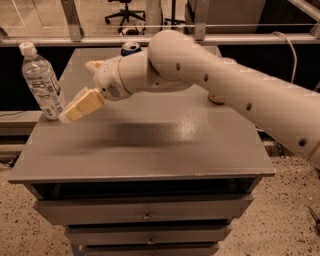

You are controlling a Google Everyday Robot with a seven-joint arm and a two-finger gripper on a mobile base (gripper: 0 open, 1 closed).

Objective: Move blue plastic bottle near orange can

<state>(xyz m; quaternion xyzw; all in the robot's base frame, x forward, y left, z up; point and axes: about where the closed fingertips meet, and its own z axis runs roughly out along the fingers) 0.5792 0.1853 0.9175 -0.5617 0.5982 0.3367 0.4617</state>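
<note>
The bench is a grey cabinet with a flat, slightly glossy top, and the arm's soft shadow lies across the middle of it. Below the top sit shallow drawers with small pulls at their centres. The bench stands on a pale speckled floor. Behind it a horizontal rail runs across the room, with an office chair on castors visible beyond it. A pale cable loops down at the far right. The blue plastic bottle stands upright at the bench's left edge, white cap on top and label facing out. The robot's thick white arm reaches in from the right and crosses the top towards it. The gripper is on the bottle's right side with its two tan fingers spread apart and nothing between them. The lower finger slants down so that its tip lies just beside the bottle's base; whether it touches cannot be told. The orange can is well apart from the bottle, on the right half of the bench. It is almost wholly hidden behind the arm, with only its foot showing. A dark blue can with a silver top peeks over the arm near the far edge.
</note>
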